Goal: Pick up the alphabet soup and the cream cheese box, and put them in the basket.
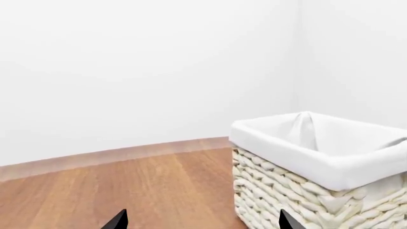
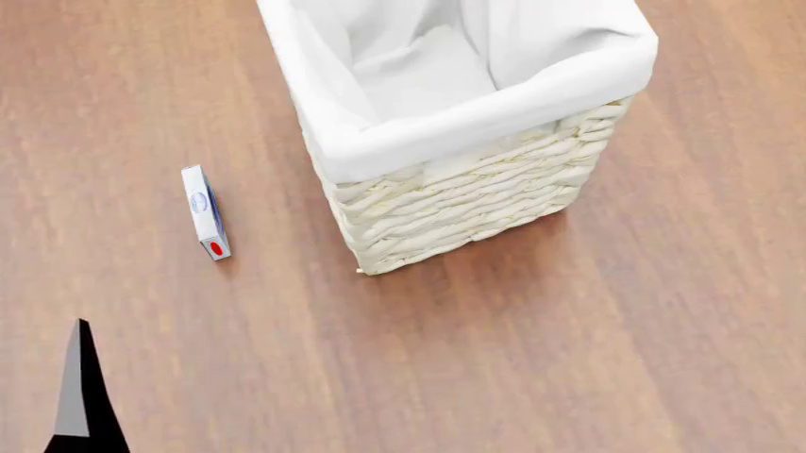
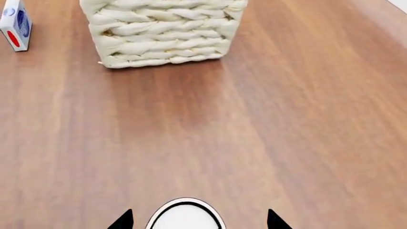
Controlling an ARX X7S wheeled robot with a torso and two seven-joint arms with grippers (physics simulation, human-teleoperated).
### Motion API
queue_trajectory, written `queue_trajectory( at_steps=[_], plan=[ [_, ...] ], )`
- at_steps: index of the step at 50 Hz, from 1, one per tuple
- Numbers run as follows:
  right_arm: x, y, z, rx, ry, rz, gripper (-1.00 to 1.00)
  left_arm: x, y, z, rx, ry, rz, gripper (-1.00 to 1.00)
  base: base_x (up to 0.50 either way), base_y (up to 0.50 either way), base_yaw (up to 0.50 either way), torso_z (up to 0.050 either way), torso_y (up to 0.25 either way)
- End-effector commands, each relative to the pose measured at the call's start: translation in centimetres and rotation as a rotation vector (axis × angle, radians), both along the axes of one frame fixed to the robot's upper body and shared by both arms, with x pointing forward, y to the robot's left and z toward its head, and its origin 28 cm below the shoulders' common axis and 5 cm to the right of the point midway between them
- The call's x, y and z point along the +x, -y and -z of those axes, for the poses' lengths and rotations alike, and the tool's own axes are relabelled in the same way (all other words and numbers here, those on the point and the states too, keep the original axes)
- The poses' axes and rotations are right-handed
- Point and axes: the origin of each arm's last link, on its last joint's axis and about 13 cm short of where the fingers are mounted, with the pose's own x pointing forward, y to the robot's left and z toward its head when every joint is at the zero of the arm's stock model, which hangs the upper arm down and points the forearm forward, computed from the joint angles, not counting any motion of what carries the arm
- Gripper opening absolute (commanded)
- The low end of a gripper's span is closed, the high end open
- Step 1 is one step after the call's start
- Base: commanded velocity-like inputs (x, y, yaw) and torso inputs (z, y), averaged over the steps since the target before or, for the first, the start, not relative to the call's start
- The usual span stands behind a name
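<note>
The cream cheese box (image 2: 206,212) lies on the wooden floor left of the basket (image 2: 478,203), white with blue print and a red oval; it also shows in the right wrist view (image 3: 14,24), beside the basket (image 3: 162,36). Between the spread fingertips of my right gripper (image 3: 199,220) sits a round white end with a dark rim (image 3: 186,215), apparently the alphabet soup can, with a gap on each side. My left gripper (image 1: 203,222) is open and empty, close to the basket (image 1: 318,176). One of its fingers (image 2: 82,396) shows in the head view, near the box. The right gripper is out of the head view.
The woven basket has a white cloth lining (image 2: 416,75) and nothing visible inside. A white wall (image 1: 146,71) with a skirting board stands beyond it. Wooden floor (image 2: 567,359) spreads all round.
</note>
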Motion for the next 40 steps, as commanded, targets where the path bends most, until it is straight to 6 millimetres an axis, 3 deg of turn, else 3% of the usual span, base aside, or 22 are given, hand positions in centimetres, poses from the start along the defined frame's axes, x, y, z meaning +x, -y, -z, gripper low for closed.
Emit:
queue_trajectory(
  at_steps=[1,40],
  plan=[
    [0.3,-0.1,0.4,0.011,-0.009,-0.015,1.00,0.2,0.0,0.0,0.005,-0.003,-0.004,1.00,0.00,0.00,0.00,0.000,0.000],
    [1.0,-0.2,1.8,0.029,-0.038,-0.032,1.00,0.0,0.0,0.1,0.011,-0.002,-0.015,1.00,0.00,0.00,0.00,0.000,0.000]
  ],
)
